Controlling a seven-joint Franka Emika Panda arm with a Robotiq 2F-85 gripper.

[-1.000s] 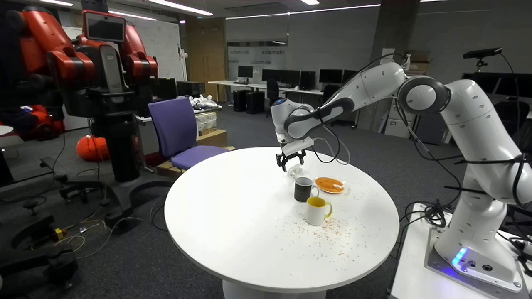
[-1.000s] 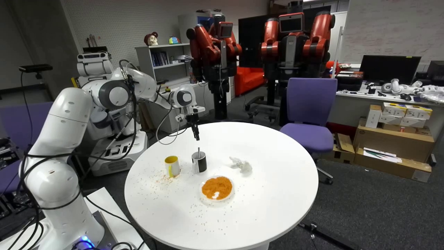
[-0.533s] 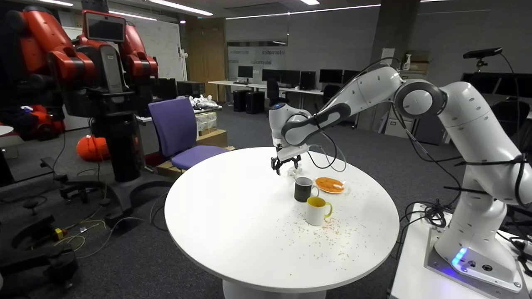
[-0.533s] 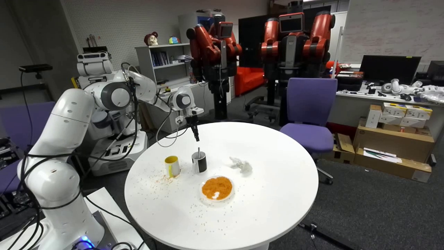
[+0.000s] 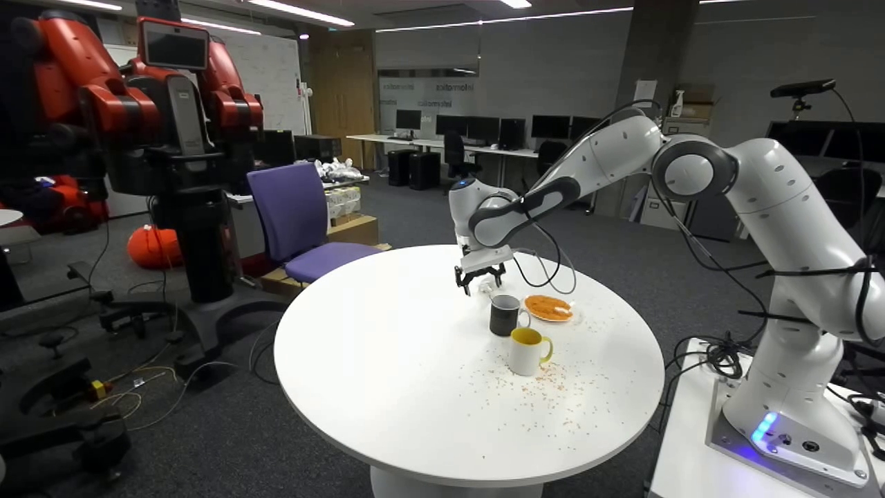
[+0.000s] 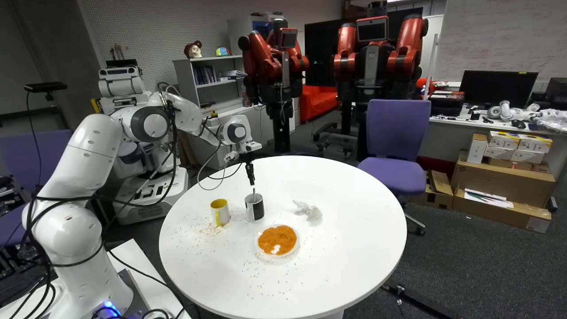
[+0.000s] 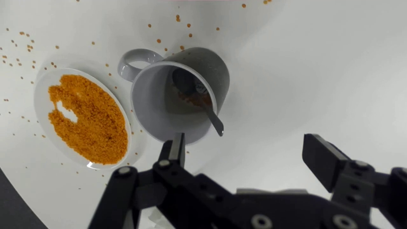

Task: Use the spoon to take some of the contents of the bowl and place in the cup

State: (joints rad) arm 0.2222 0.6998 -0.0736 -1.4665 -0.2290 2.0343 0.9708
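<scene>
So the spoon (image 7: pixel 215 122) is sitting in the dark mug (image 5: pixel 502 318), scoop end down inside and handle leaning out over the rim, with a few orange bits at the bottom in the wrist view. The gripper (image 7: pixel 244 149) hangs just above, fingers spread wide, holding nothing, and it looks clear of the handle. My read: this is the fetch-the-spoon step, no scooping yet. Next move imo is lining up and coming down on that handle. In the wrist view it's closer to the left finger and mostly lies beyond the fingertips, so it needs a small shift to get centred before squeezing. I'd watch that left finger, since it overlaps the mug's rim from up there and could clip it on the way down. Once the spoon's pinched, lift it clear of the mug and head for the bowl (image 7: pixel 43 101), which is left of the mug in the wrist view and has plenty of orange grains (image 7: pixel 101 136). The yellow-lined mug (image 5: pixel 523 356) is just nearer and right of the dark one in an exterior view, with strays on the table (image 5: pixel 387 360) around it; can't tell which mug is "the cup". There's also a crumpled whitish thing (image 6: pixel 313 214) to the right of the dark mug, farther off than the bowl.
</scene>
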